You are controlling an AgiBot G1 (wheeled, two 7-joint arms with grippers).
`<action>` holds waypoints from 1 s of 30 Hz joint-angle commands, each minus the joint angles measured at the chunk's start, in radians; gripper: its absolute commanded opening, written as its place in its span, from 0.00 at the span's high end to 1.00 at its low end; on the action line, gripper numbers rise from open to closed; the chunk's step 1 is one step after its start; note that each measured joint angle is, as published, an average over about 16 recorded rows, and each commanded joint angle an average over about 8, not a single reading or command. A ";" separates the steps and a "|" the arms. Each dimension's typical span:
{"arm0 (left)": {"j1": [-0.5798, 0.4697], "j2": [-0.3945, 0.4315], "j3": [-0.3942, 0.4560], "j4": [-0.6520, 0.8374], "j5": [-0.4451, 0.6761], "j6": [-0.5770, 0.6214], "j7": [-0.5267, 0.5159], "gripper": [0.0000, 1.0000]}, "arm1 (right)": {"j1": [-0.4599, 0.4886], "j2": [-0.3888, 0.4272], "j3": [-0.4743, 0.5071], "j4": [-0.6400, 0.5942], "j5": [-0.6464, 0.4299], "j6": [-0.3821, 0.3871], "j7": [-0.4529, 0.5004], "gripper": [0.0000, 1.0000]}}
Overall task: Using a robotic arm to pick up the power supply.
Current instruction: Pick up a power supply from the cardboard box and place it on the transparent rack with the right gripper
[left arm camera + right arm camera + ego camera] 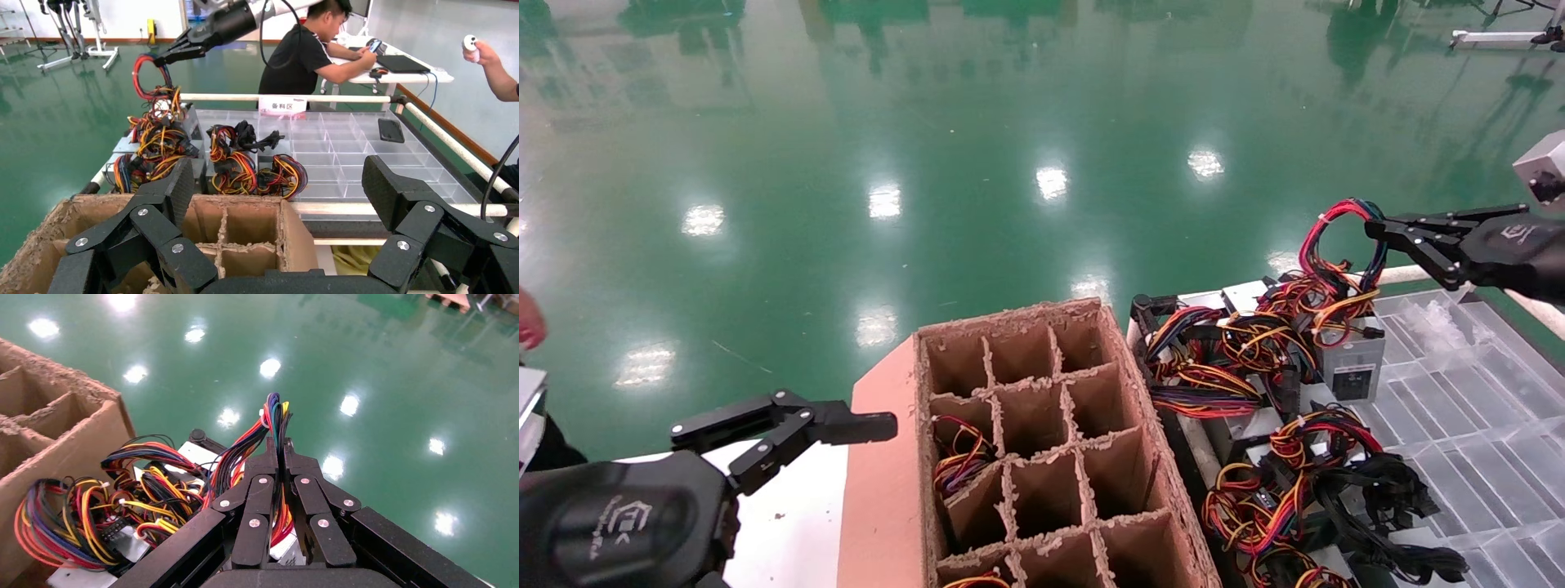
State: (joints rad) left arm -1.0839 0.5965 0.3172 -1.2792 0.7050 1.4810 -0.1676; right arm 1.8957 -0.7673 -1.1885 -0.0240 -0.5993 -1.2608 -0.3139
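Observation:
My right gripper (pixel 1377 229) is raised over the right-hand tray and shut on the top loop of a red, blue, yellow and orange wire bundle (pixel 1324 245). The bundle runs down to the power supply (pixel 1352 365), a small silver-grey box standing on end among other wired units. In the right wrist view the fingers (pixel 262 478) pinch the wires (pixel 275 413) tight, with a bit of the box below. The left wrist view shows that gripper (pixel 160 59) far off, holding the loop. My left gripper (pixel 829 425) hovers open at the near left, beside the cardboard box.
A brown cardboard box (pixel 1140 457) with divider cells stands in the middle; some cells hold wires. Other wired units (pixel 1214 367) and one with thick black cables (pixel 1377 490) lie beside a clear compartment tray (pixel 1483 384). A seated person (pixel 300 55) is beyond the tray.

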 commanded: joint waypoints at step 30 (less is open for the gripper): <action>0.000 0.000 0.001 0.000 -0.001 0.000 0.001 0.00 | -0.328 -0.008 0.230 -0.055 0.309 0.029 0.148 1.00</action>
State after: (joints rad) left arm -1.0841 0.5961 0.3183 -1.2792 0.7043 1.4806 -0.1670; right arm 1.5724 -0.7774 -0.9597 -0.0759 -0.2914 -1.2299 -0.1666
